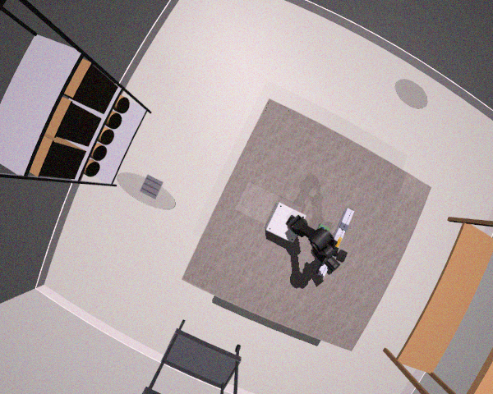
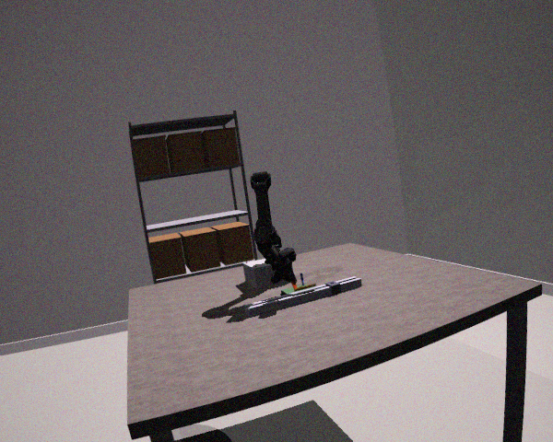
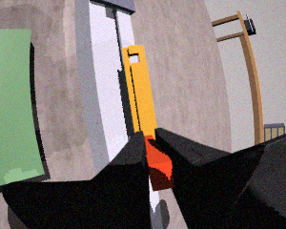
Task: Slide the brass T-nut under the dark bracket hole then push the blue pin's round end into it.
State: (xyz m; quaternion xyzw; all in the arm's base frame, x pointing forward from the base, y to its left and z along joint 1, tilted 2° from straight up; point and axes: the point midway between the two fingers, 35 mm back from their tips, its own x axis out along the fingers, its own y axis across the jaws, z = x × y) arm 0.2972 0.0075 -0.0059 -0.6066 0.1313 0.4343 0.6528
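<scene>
Gripper [image 1: 337, 249] [image 2: 293, 283] [image 3: 149, 136]: clamped on the orange handle, fingers nearly together.
Orange handle [image 2: 294, 286] [image 3: 158, 159]: between the fingertips; its lower end shows past them at 6 o'clock in the wrist view.
Brass T-nut [image 1: 338, 242] [image 2: 307, 286] [image 3: 142, 91]: yellow bar, runs out from the fingers toward 12 o'clock in the wrist view, overlapping the rail's 3 o'clock side there. Contact or seating in the slot: can't tell.
Aluminum rail [image 1: 347, 216] [image 2: 310, 296] [image 3: 102, 86]: on the table [image 1: 238, 254] [image 2: 219, 361], slot running lengthwise.
Dark bracket [image 1: 343, 226] [image 2: 333, 286] [image 3: 124, 5]: across the rail, beyond the nut's far end, 11 o'clock from the fingertips in the wrist view; nut not under it.
Green tray [image 1: 324, 226] [image 2: 288, 290] [image 3: 11, 105]: near the rail, about 10 o'clock from the fingertips in the wrist view.
Blue pin [image 2: 301, 276]: upright in the exterior view, apart from the gripper.
White-topped block [image 1: 278, 216] [image 2: 257, 274]: under the arm's base, 10 o'clock from the gripper in the top view.
</scene>
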